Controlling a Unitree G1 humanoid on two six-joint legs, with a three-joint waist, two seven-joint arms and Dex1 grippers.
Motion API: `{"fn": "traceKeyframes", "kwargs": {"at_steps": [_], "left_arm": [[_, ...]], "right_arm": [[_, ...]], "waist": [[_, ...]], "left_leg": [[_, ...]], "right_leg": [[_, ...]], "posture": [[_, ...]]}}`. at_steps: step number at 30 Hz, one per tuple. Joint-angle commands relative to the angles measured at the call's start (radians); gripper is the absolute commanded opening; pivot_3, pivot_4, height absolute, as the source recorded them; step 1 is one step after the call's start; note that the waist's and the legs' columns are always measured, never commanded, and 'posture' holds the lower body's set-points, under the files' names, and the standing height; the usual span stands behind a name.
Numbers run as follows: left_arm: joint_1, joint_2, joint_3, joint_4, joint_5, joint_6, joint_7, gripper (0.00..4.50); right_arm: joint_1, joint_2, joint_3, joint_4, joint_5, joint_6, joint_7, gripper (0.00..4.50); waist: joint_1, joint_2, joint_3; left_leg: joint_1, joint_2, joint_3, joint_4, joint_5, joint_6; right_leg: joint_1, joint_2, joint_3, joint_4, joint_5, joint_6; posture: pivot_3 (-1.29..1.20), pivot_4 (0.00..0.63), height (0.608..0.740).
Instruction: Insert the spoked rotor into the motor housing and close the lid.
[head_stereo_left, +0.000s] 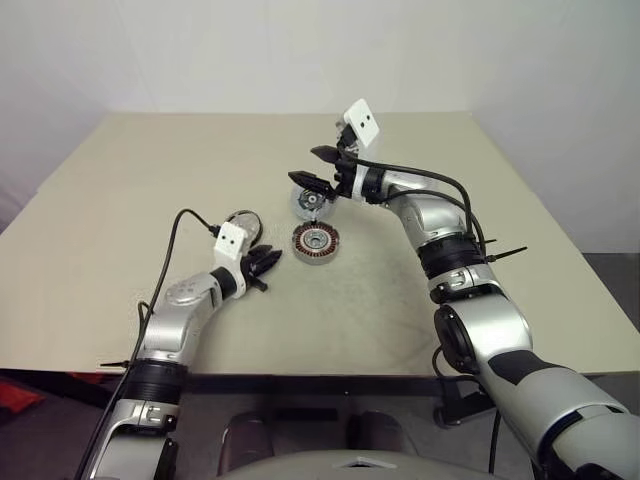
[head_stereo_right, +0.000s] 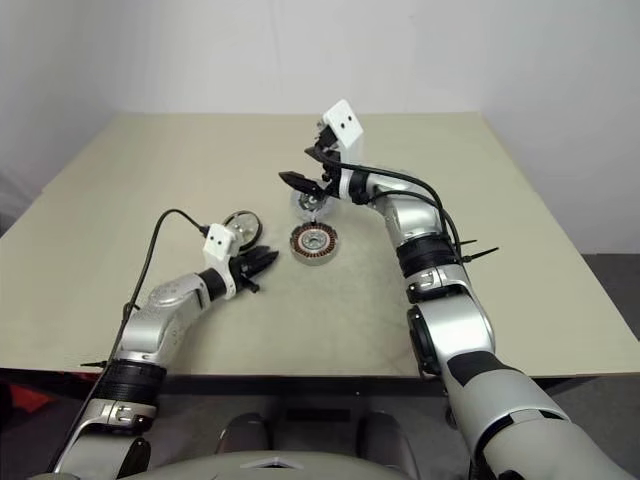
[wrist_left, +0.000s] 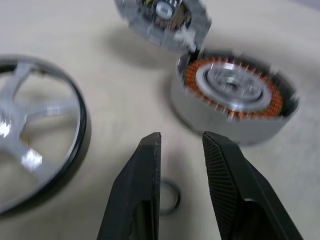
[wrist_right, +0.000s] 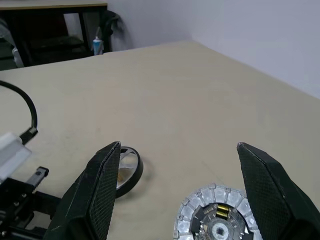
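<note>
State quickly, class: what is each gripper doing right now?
Left gripper: black fingers slightly apart, holding nothing.
Right gripper: wide open, empty, above the round silver-grey metal lid.

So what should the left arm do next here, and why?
Probably swing the left pincer over to the spoked rotor and take hold of its rim. The rotor lies loose on the table, the pincer holds nothing, and the motor housing sits with coils exposed, its lid tilted back under the open right pincer.
</note>
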Motion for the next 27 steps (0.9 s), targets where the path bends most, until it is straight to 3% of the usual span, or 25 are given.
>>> {"fn": "traceKeyframes", "kwargs": {"at_steps": [1,17,27], "left_arm": [[-0.036,-0.004,0.022,-0.056,-0.031,0.005,0.009,1.35],[-0.165,0.004,-0.050,0.045,-0.017,0.001,-0.048,1.35],[-0.054,0.044,-0.021,-0.035,-0.018,0.005,-0.028,1.35]], "right_arm": [[-0.034,-0.004,-0.005,-0.016,0.005,-0.024,-0.001,4.18],[-0.035,-0.016,-0.015,-0.026,0.008,-0.031,-0.015,4.18],[-0.019,-0.033,-0.012,-0.039,0.012,-0.021,-0.018,4.18]], "waist": [[0.000,0.000,0.000],[0.001,0.000,0.001],[0.000,0.000,0.001]], "left_leg": [[0.000,0.000,0.000,0.000,0.000,0.000],[0.000,0.000,0.000,0.000,0.000,0.000],[0.000,0.000,0.000,0.000,0.000,0.000]], "right_leg": [[0.000,0.000,0.000,0.000,0.000,0.000],[0.000,0.000,0.000,0.000,0.000,0.000],[0.000,0.000,0.000,0.000,0.000,0.000]], "posture": [[0.00,0.000,0.740],[0.00,0.000,0.740],[0.00,0.000,0.740]]}}
